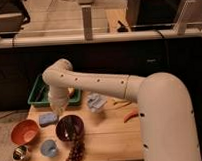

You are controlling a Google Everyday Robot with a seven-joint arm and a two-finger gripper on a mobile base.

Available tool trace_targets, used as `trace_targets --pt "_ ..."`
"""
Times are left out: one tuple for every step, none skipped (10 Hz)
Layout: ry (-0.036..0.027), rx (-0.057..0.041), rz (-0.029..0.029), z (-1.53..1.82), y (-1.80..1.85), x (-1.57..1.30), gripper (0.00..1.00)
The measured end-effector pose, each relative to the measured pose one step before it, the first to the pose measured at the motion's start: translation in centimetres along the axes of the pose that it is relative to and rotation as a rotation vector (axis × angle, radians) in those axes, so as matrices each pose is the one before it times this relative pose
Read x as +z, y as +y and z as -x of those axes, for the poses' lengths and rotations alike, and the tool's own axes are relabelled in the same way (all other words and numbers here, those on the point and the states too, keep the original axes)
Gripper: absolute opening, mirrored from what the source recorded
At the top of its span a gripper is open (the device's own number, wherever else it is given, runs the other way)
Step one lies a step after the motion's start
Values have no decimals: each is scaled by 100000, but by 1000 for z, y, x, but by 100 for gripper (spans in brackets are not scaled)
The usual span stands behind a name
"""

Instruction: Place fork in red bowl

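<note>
The red bowl (pixel 23 131) stands at the table's front left, orange-red with nothing in it. I cannot make out the fork; it may be hidden behind my arm or in the green tray. My white arm reaches in from the right and bends down at the far left. The gripper (pixel 57 110) hangs at its end, over the front edge of the green tray (pixel 39 95) and just above a blue sponge (pixel 47 119). It is right of and behind the red bowl.
A maroon bowl (pixel 69 127) sits right of the red bowl, with dark grapes (pixel 77 148) in front of it. A metal cup (pixel 20 153) and a small blue cup (pixel 49 147) stand at the front left. A crumpled blue item (pixel 97 102) and a red chili (pixel 130 115) lie to the right.
</note>
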Motion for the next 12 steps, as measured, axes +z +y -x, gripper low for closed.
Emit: trace_targets --pt "-1221 -1819 -1008 15 -583 257 0" --pt "-1122 -1573 -857 63 -739 334 0" --pt "-1639 -2453 -920 335 -1286 666 0" --pt "-1369 -1960 -874 198 -1043 536 0" --pt "-2043 -2671 -930 192 -1174 868 0" --pt "-1567 -2231 -729 135 -959 681 0" --pt "-1173 -2438 -638 160 -1089 574 0" --pt "-1522 -3610 -754 280 -1483 713 0" --pt "-539 -1862 -639 20 -688 153 0" --pt "-834 -2240 -662 -16 -710 273 0" --pt "-945 -2956 -813 147 -1075 317 0" --pt "-1117 -3221 -731 182 -1296 514 0"
